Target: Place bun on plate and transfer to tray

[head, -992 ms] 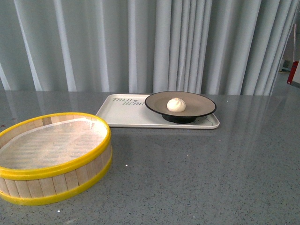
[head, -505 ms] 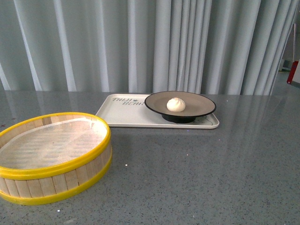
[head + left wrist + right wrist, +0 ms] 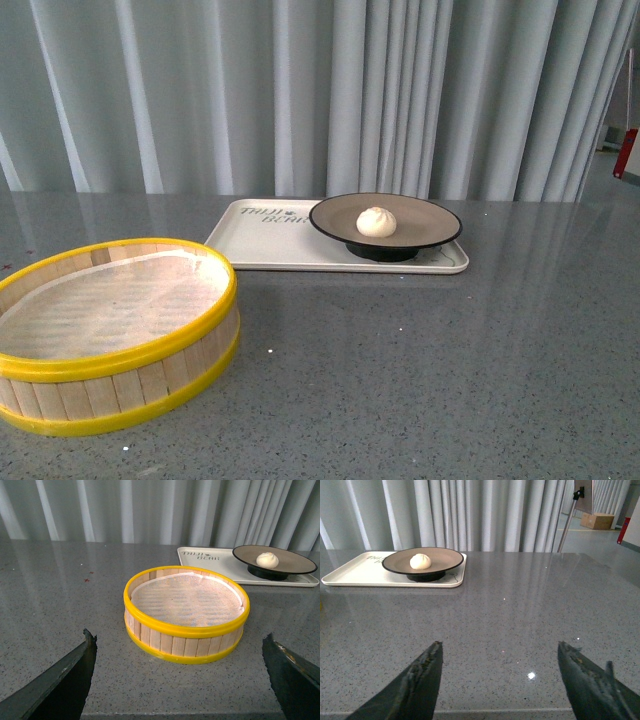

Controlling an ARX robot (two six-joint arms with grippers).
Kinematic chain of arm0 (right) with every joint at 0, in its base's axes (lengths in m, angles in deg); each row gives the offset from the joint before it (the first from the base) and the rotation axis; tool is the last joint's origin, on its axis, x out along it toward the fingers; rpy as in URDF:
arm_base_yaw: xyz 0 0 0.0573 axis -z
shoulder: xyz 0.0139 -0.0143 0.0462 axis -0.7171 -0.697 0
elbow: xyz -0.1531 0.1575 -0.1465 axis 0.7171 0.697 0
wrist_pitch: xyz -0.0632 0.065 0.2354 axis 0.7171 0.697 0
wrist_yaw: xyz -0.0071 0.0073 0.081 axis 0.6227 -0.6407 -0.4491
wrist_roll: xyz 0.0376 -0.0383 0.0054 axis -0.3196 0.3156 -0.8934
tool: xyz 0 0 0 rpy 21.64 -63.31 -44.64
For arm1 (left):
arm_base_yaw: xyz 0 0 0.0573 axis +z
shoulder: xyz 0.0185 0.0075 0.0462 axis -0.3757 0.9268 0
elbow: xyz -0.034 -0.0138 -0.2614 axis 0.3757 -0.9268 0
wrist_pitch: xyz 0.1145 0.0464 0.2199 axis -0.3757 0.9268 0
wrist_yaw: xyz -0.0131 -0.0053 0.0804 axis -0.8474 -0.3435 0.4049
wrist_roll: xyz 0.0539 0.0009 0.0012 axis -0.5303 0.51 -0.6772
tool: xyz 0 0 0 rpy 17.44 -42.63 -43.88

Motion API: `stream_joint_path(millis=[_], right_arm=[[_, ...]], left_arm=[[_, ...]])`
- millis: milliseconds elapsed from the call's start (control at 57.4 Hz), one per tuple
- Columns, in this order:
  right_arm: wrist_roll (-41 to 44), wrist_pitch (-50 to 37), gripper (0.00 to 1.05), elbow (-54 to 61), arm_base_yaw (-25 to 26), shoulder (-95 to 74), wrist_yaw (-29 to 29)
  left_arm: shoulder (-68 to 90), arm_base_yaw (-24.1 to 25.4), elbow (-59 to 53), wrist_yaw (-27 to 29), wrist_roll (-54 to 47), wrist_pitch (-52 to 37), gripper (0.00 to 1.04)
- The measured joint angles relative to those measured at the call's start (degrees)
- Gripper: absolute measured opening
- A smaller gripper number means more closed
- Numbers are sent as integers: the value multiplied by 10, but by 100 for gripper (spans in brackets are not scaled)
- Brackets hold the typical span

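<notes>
We kept both jaws spread wide and empty: left gripper [image 3: 180, 672] facing the steamer basket [image 3: 186, 612], right gripper [image 3: 500, 680] well short of the bun [image 3: 420, 561] on the plate [image 3: 445, 556], which sat on the tray [image 3: 350, 570].

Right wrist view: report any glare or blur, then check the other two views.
Right wrist view: a small bright glint on the table; jaws near the lens are dark and soft. Left wrist view: steamer basket sharp, jaws dark. Front view: even light, curtain faintly mirrored in the tabletop behind the tray.

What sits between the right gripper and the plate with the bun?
Nothing: in the right wrist view only bare grey tabletop separates the open right gripper from the tray holding the plate and bun.
</notes>
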State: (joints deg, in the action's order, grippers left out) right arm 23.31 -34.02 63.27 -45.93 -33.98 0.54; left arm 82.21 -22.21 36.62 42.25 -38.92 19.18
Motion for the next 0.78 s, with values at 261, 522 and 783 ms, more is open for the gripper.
stream_joint_path(millis=[261,522,783], right_arm=[[0,0,96,0,0,0,0],[0,0,96,0,0,0,0],[0,0,96,0,0,0,0]], left_arm=[[0,0,0,0,0,0,98],[0,0,0,0,0,0,98],[0,0,0,0,0,0,98]])
